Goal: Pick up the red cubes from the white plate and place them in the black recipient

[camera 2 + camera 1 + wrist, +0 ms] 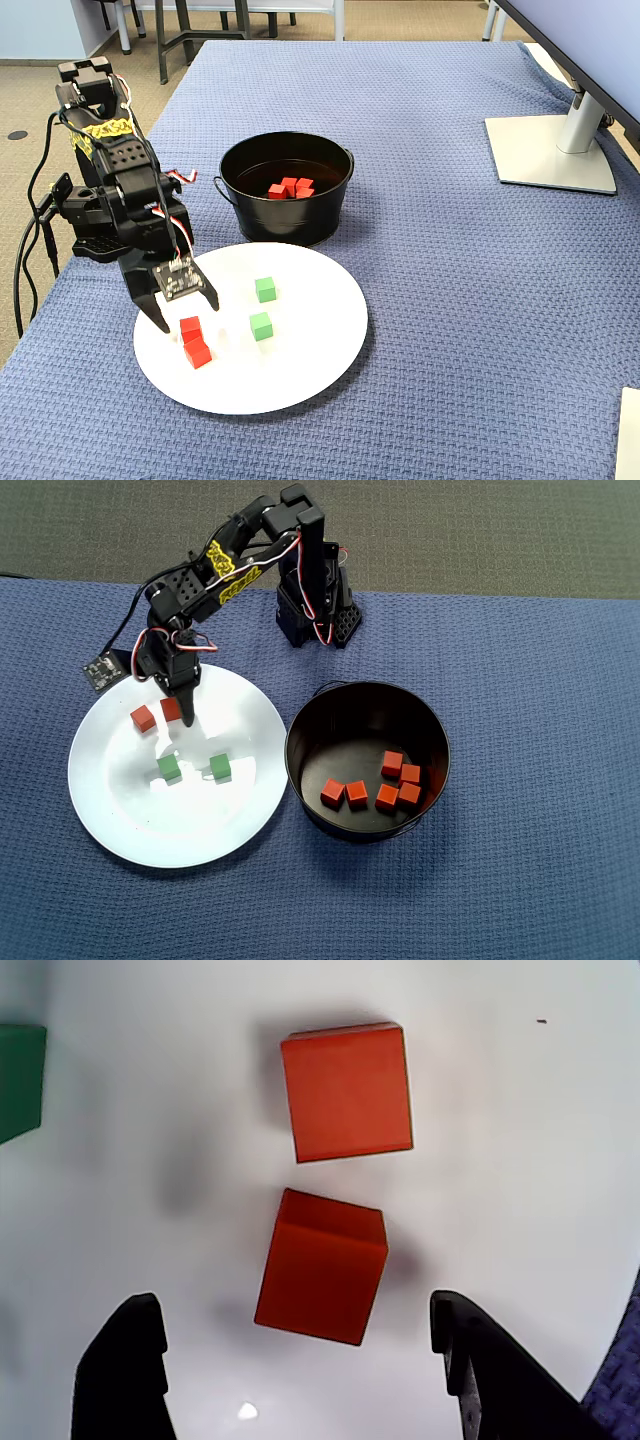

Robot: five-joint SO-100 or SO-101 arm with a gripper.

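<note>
Overhead, the end effector (184,708) covers part of one red cube (170,709), while the second red cube (143,718) sits clear just beside it. From the wrist view both fingers (125,1360) are spread wide, released, straddling the nearer cube with nothing gripped. Both cubes sit on the white plate (200,825), near its rim on the arm's side. Two green cubes (169,768) stand apart toward the plate's middle. Six red cubes (343,794) lie in the black pot (300,745) just beside the plate. A monitor stand (551,150) sits well apart on the blue-covered counter (520,680), cut off at the frame.
</note>
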